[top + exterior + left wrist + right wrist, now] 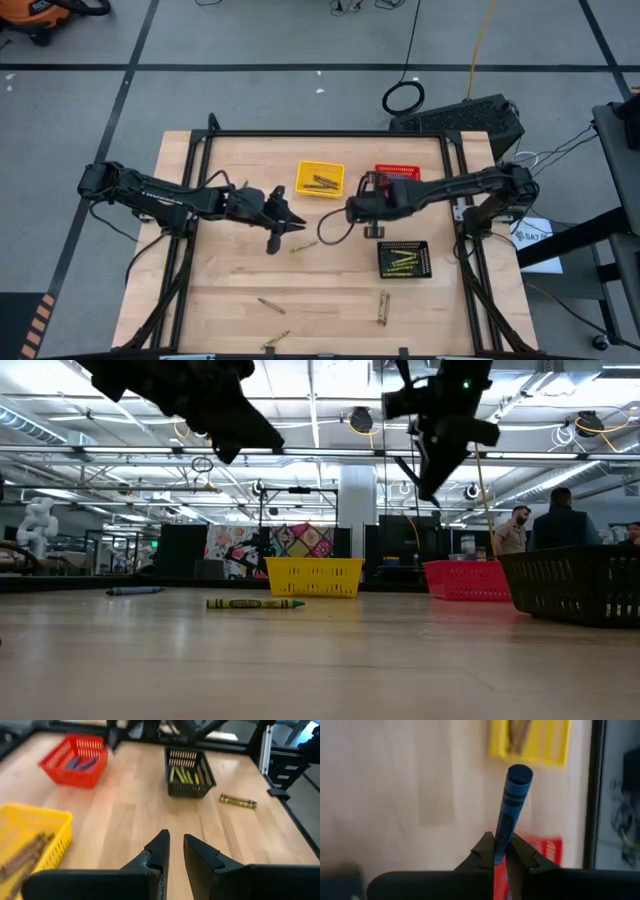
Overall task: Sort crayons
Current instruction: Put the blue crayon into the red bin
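Observation:
My right gripper (502,854) hangs over the table's middle (352,212), shut on a blue crayon (512,800). My left gripper (176,851) stands just to its left (285,222), above the table. It is open by a narrow gap with nothing between its fingers. Brown crayons lie in the yellow basket (320,180), blue ones in the red basket (75,760), and yellow-olive ones in the black basket (405,259). Loose crayons lie flat on the wood: an olive one (303,245), a brown one (271,305) and an olive pair (383,307). My right gripper pinches the blue crayon's wrapped shaft (503,832) between its two fingers. The crayon runs on along the line of the fingers and sticks out well past their tips to its flat end (519,772). It is lifted clear of the table.
Another olive crayon (276,340) lies at the near edge. In the low view a blue crayon (135,591) lies on the table to the left. A black frame (320,133) rims the table. People stand in the room beyond the far right.

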Available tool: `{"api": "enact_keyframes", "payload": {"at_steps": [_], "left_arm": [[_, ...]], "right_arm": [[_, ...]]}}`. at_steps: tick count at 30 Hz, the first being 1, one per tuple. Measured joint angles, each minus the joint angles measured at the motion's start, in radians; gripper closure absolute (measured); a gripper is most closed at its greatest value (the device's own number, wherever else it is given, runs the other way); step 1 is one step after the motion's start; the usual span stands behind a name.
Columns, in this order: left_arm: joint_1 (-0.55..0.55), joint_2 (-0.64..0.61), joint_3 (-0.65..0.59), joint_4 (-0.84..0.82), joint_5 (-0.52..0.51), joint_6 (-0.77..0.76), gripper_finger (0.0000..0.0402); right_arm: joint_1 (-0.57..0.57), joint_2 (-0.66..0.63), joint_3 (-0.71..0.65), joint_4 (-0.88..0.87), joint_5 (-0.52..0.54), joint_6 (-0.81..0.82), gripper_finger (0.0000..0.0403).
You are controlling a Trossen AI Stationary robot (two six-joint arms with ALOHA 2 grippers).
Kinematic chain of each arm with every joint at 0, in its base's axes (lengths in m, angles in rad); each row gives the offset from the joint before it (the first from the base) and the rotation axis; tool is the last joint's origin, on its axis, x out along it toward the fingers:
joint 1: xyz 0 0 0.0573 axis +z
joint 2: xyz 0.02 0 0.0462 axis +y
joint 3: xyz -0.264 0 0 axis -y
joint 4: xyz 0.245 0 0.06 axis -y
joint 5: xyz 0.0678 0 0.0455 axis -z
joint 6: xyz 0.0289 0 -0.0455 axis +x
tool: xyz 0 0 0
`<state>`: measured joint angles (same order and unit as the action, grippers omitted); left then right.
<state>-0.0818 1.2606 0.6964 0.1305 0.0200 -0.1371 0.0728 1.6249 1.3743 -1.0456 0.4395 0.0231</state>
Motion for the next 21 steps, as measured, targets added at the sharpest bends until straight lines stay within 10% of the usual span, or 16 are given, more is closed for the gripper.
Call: {"api": "enact_keyframes", "payload": {"at_steps": [21], "left_arm": [[-0.079,0.0,0.0,-0.144,0.001,-0.094,0.034]], "right_arm": [[-0.425,0.0,-0.008,-0.156,-0.32,-0.247,0.0399]]}}
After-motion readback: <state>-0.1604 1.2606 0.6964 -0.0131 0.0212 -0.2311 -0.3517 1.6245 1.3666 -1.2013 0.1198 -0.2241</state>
